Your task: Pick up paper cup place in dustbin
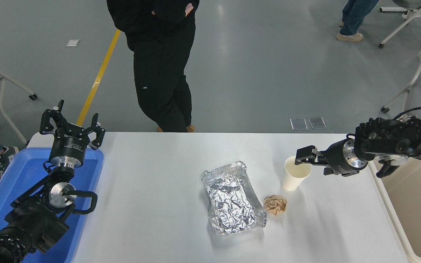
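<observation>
The white paper cup stands upright on the white table, right of centre. My right gripper comes in from the right edge, open, with its fingertips at the cup's rim on its right side; whether they touch the cup is not clear. The cream-beige dustbin with a white rim stands at the table's right edge, under my right arm. My left gripper is parked open and empty at the lower left, over the blue tray.
A crinkled silver foil tray lies left of the cup. A crumpled brown paper ball lies just in front of the cup. A bright blue tray sits at the left. A person in black stands beyond the far edge.
</observation>
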